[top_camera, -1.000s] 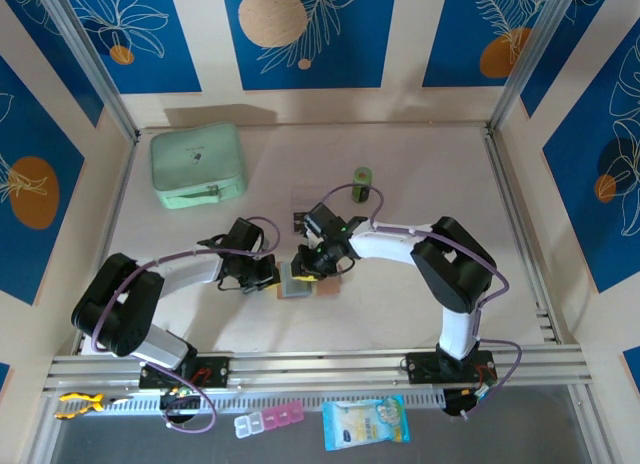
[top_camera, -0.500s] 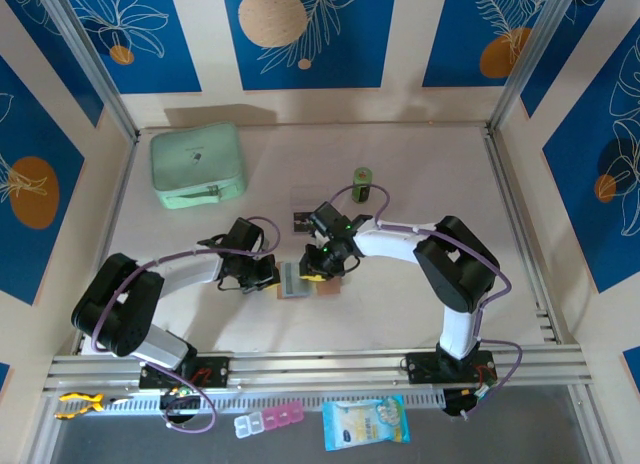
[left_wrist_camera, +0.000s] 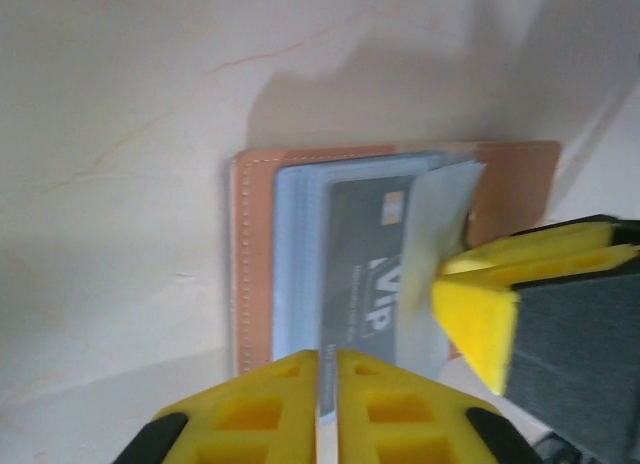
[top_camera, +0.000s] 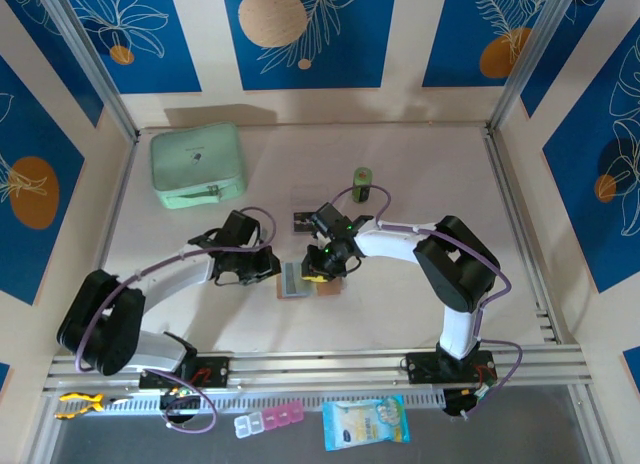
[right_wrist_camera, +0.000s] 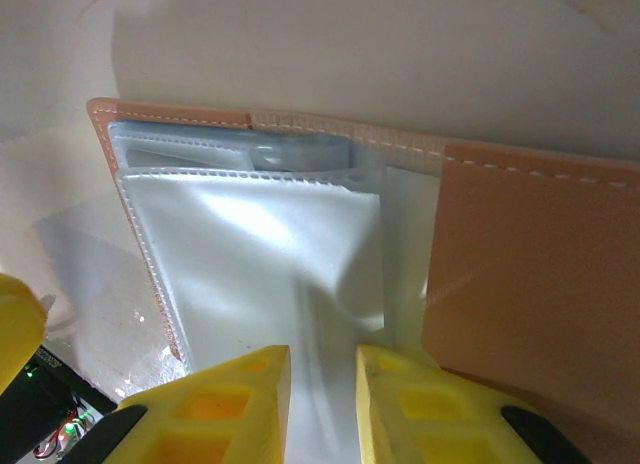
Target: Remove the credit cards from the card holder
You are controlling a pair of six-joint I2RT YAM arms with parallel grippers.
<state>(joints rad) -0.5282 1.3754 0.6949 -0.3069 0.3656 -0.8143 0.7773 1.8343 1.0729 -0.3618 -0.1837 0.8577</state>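
The tan card holder (top_camera: 293,282) lies open on the table between both grippers. In the left wrist view its tan edge (left_wrist_camera: 252,254) frames clear pockets, and a dark grey credit card (left_wrist_camera: 365,254) printed "VIP" sits in one. My left gripper (left_wrist_camera: 327,356) hovers at the holder's left edge (top_camera: 272,269), fingers together with only a slit and nothing pinched. My right gripper (right_wrist_camera: 322,352) is part open over a clear pocket sheet (right_wrist_camera: 250,244) of the holder, beside the tan flap (right_wrist_camera: 530,264). It also shows from the left wrist (left_wrist_camera: 450,279) and from above (top_camera: 315,272).
Another dark card (top_camera: 303,221) lies flat just behind the holder. A green cylinder (top_camera: 362,185) stands farther back. A mint-green zip case (top_camera: 197,164) sits at the back left. Metal rails (top_camera: 320,366) run along the near edge.
The left arm's elbow swung outward to the left and its gripper drifted slightly back from the holder. The right gripper shifted a little to the right, fingers still apart over the pocket sheet.
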